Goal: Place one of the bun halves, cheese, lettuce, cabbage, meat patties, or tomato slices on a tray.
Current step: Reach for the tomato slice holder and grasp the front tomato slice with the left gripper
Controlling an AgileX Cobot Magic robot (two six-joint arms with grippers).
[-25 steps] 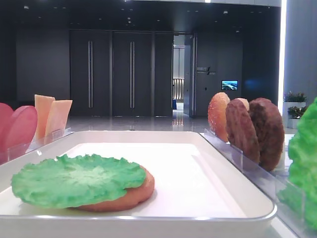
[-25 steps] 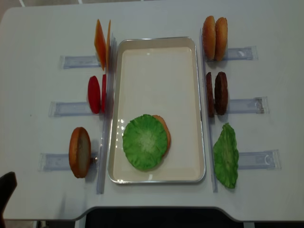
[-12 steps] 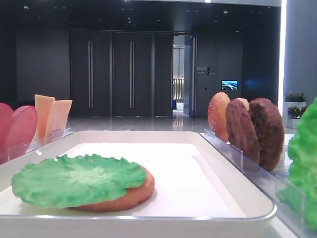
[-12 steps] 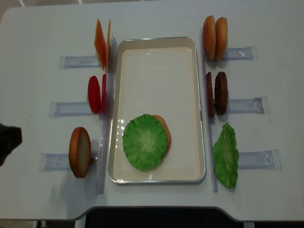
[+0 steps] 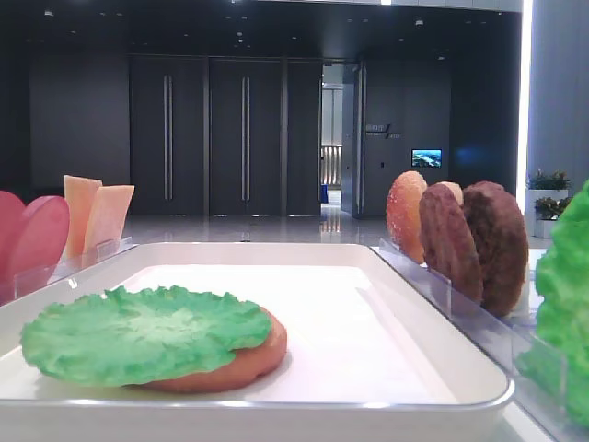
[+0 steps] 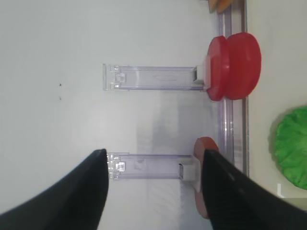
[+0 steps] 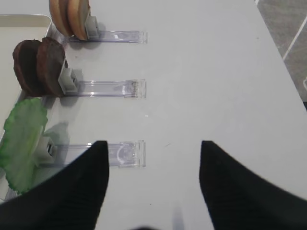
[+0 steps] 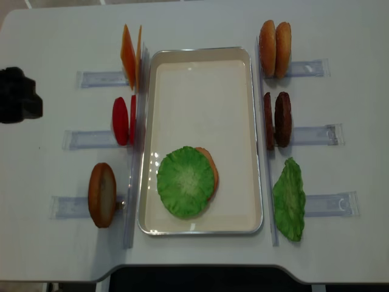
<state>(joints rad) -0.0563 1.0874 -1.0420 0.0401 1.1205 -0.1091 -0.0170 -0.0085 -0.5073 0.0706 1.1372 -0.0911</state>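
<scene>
The large white rectangular tray (image 8: 200,97) with its low glossy rim sits in the middle of the table, and it already holds a round orange-brown bun half (image 8: 208,170) lying flat near its front end, with a ruffled green lettuce leaf (image 8: 184,181) laid on top, covering most of it. The stack looks like the start of a burger.

The remaining ingredients stand on edge in clear plastic racks (image 8: 91,139) along both long sides of the tray, probably so a gripper can pinch each disc from above. On the left are the thin pale orange cheese slices (image 8: 129,56), the smooth pinkish-red tomato slices (image 8: 121,120) and another bun half (image 8: 101,194); on the right, two more bun halves (image 8: 275,47), the dark brown grainy meat patties (image 8: 278,119) and a second green leaf (image 8: 289,198).

The left gripper (image 6: 151,191) hangs with its jaws apart and empty above the left racks, near the tomato slices. The right gripper (image 7: 153,184) is likewise spread and holds nothing, beside the right racks.

The table (image 8: 55,36) is a plain pale grey surface. Behind it is a dim hall with dark double doors (image 5: 207,138).
</scene>
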